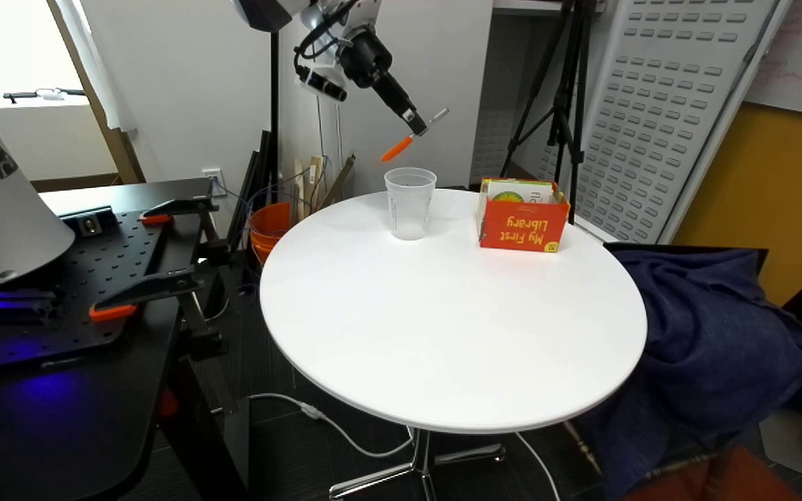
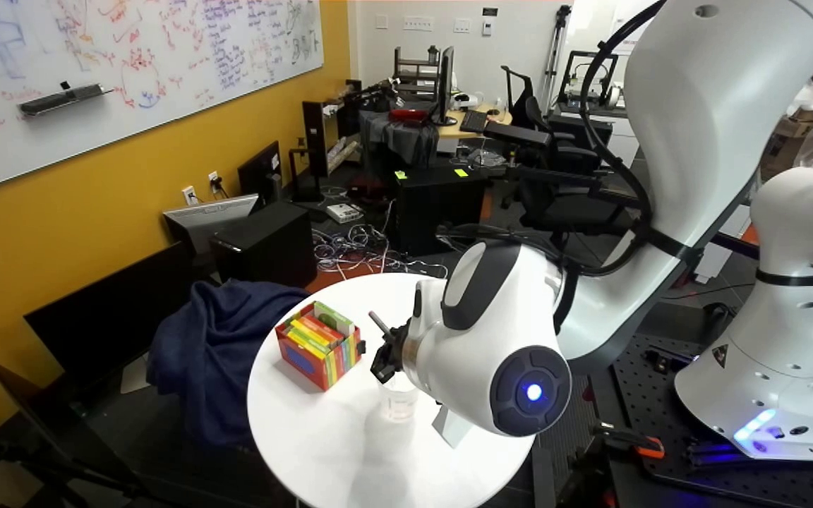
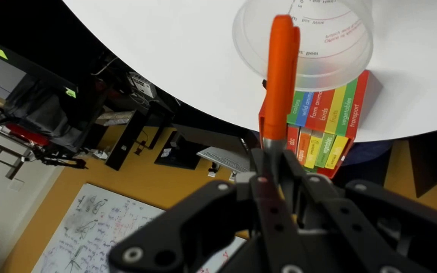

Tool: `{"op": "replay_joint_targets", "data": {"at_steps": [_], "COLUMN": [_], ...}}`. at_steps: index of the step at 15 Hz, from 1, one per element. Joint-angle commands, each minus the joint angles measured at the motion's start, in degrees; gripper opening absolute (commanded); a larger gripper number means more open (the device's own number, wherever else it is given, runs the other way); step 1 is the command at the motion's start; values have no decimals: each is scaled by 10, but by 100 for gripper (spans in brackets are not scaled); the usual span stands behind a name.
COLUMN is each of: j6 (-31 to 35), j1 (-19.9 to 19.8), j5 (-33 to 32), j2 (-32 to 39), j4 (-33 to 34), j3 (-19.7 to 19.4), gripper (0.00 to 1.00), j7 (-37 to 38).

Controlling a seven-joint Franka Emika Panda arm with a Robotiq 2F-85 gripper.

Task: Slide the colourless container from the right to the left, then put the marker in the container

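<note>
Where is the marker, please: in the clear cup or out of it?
Out: the end effector grips the marker, which an exterior view shows above the clear cup, not touching.

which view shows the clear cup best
Best in an exterior view: the cup stands whole, unblocked. The wrist view crops it, partly behind the marker; in an exterior view the arm partly hides it.

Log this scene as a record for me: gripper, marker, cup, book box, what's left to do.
gripper: shut on the marker
marker: tilted, orange end lower, outside the cup
cup: see-through plastic, upright on the round white table
book box: red, lettered "My First Library", on the table, apart from the cup
left to do: marker into cup
</note>
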Motion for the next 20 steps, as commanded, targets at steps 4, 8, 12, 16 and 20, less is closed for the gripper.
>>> {"op": "replay_joint_targets", "data": {"at_steps": [4, 8, 12, 16, 20], "j6": [-47, -70, -87, -105, -127], "j1": [-19, -23, -24, -26, -26], "j5": [-72, -109, -135, -141, -127], "j2": [25, 47, 67, 81, 84], "j4": [20, 32, 43, 52, 54], "j3": [26, 35, 42, 48, 53], "gripper": [3, 3, 3, 3, 3], "j7": [86, 128, 157, 170, 162]}}
